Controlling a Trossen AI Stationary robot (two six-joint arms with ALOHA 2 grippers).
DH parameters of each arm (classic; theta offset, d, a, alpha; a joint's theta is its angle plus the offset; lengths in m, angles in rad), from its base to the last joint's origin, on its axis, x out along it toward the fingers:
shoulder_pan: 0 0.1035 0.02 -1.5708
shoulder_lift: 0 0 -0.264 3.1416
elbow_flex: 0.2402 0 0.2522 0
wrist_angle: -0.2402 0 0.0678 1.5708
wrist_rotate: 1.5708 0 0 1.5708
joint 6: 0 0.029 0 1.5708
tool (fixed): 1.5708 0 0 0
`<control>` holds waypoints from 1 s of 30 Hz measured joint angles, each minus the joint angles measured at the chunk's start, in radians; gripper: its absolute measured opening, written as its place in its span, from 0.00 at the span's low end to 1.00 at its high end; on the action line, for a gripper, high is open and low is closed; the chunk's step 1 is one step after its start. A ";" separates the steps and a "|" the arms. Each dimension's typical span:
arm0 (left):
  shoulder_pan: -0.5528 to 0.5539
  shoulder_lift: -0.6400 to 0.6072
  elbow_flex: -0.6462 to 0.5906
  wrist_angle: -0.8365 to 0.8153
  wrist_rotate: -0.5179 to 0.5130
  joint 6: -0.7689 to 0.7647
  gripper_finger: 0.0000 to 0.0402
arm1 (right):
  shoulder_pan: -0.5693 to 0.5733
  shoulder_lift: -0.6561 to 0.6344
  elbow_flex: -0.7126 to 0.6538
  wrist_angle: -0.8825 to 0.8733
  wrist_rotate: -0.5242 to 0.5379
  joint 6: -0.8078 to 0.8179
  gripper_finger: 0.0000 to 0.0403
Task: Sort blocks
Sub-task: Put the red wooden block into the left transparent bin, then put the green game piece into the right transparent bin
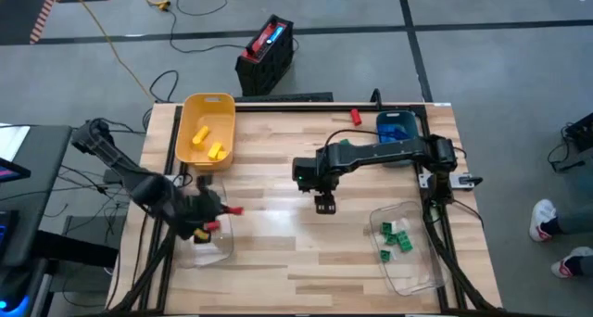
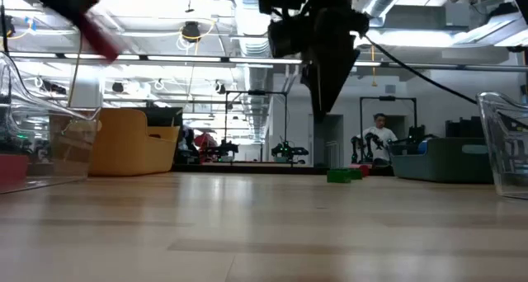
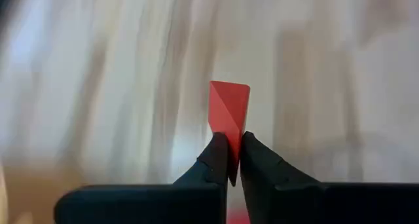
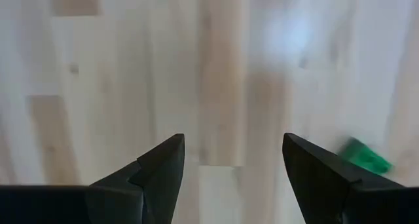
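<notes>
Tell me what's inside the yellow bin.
Two yellow blocks lie inside the yellow bin, seen from above. From table height its wall hides them, so anything tucked against that wall cannot be seen.

Yellow blocks (image 1: 206,142) lie in the yellow bin, green blocks (image 1: 397,235) in a clear bin, one red block (image 3: 228,112) pinched aloft.

The red block (image 3: 229,109) is half hidden between the left pincer's fingers (image 3: 216,162); a green block (image 4: 366,157) shows only as a blur
</notes>
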 joint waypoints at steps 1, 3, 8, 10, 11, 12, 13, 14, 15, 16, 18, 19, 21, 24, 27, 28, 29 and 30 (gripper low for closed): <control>-0.009 0.015 0.001 -0.085 0.034 -0.119 0.03 | -0.004 -0.003 -0.005 0.000 0.017 -0.001 0.67; -0.033 0.051 -0.008 -0.213 0.128 -0.327 0.03 | -0.014 -0.008 -0.019 0.005 0.045 -0.003 0.67; -0.069 0.131 -0.091 -0.278 0.312 -0.552 0.03 | -0.056 -0.040 -0.021 -0.002 0.130 -0.008 0.67; -0.069 0.161 -0.123 -0.272 0.363 -0.592 0.05 | -0.077 -0.059 -0.021 0.004 0.143 -0.018 0.67; -0.069 0.173 -0.136 -0.269 0.376 -0.609 0.06 | -0.089 -0.071 -0.021 0.005 0.144 -0.019 0.67; -0.070 0.183 -0.143 -0.269 0.382 -0.624 0.08 | -0.100 -0.081 -0.021 0.005 0.144 -0.020 0.67; -0.070 0.191 -0.150 -0.271 0.390 -0.636 0.10 | -0.111 -0.092 -0.021 0.000 0.144 -0.022 0.67; -0.072 0.201 -0.155 -0.277 0.393 -0.645 0.12 | -0.123 -0.104 -0.021 -0.008 0.144 -0.026 0.67; -0.073 0.207 -0.160 -0.280 0.398 -0.651 0.14 | -0.136 -0.115 -0.021 -0.020 0.144 -0.032 0.67; -0.074 0.214 -0.164 -0.277 0.403 -0.652 0.16 | -0.151 -0.125 -0.021 -0.031 0.144 -0.046 0.67; -0.075 0.220 -0.167 -0.268 0.409 -0.647 0.19 | -0.183 -0.142 -0.028 -0.048 0.144 -0.083 0.67; -0.074 0.213 -0.163 -0.270 0.395 -0.643 0.21 | -0.201 -0.152 -0.044 -0.044 0.144 -0.105 0.67; -0.075 0.207 -0.161 -0.282 0.388 -0.642 0.24 | -0.236 -0.169 -0.081 -0.036 0.139 -0.129 0.67; -0.093 0.197 -0.159 -0.275 0.373 -0.676 0.28 | -0.276 -0.193 -0.154 -0.001 0.136 -0.128 0.67; -0.141 0.184 -0.145 -0.291 0.275 -0.701 0.30 | -0.284 -0.207 -0.223 0.065 0.134 -0.094 0.67; -0.159 0.182 -0.133 -0.306 0.234 -0.709 0.31 | -0.281 -0.207 -0.239 0.096 0.134 -0.082 0.67; -0.173 0.180 -0.120 -0.324 0.198 -0.720 0.31 | -0.275 -0.207 -0.252 0.125 0.133 -0.069 0.67; -0.183 0.179 -0.105 -0.349 0.161 -0.729 0.31 | -0.266 -0.206 -0.263 0.150 0.134 -0.065 0.67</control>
